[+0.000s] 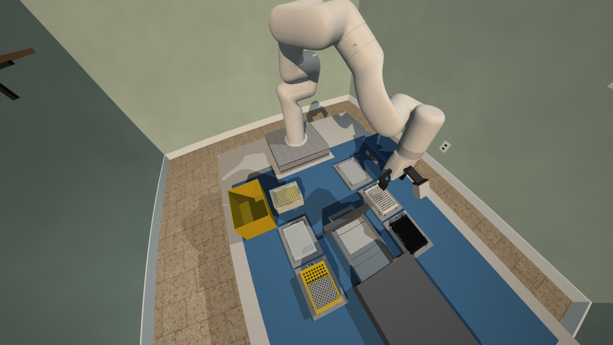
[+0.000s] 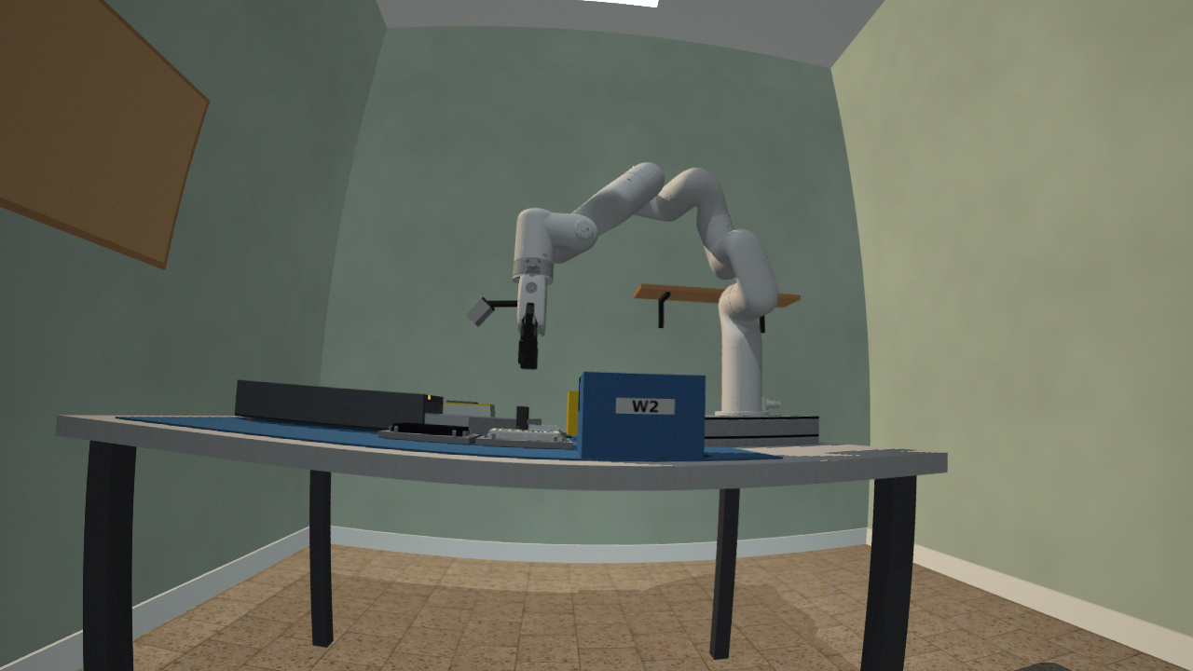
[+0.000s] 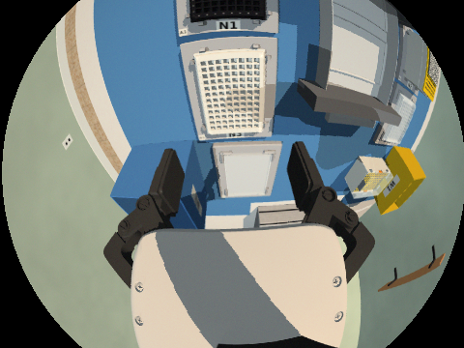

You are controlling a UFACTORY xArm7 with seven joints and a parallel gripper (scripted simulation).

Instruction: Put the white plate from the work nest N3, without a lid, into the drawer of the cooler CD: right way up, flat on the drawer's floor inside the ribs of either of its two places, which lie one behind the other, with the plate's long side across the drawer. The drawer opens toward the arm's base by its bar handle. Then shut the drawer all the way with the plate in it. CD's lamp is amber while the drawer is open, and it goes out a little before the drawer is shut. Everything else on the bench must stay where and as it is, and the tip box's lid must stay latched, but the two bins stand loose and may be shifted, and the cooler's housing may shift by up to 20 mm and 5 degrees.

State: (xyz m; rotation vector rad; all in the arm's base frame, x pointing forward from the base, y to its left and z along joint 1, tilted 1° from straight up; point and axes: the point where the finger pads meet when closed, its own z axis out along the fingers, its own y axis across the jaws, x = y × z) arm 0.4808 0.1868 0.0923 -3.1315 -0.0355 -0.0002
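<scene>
- We see our gripper (image 3: 235, 177) spread wide with nothing between its fingers, hanging well above the bench.
- The white plate (image 1: 380, 199) lies in its nest, between the black plate (image 1: 408, 234) in nest N1 and an empty flat stand.
- The cooler's drawer (image 1: 357, 240) stands open beside them, its bar handle (image 1: 344, 217) toward the arm's base; the amber lamp (image 2: 429, 397) glows.

Yellow bin (image 1: 250, 209) beside the tip box (image 1: 286, 197); black plate (image 1: 408, 234), seemingly in nest N1.
</scene>
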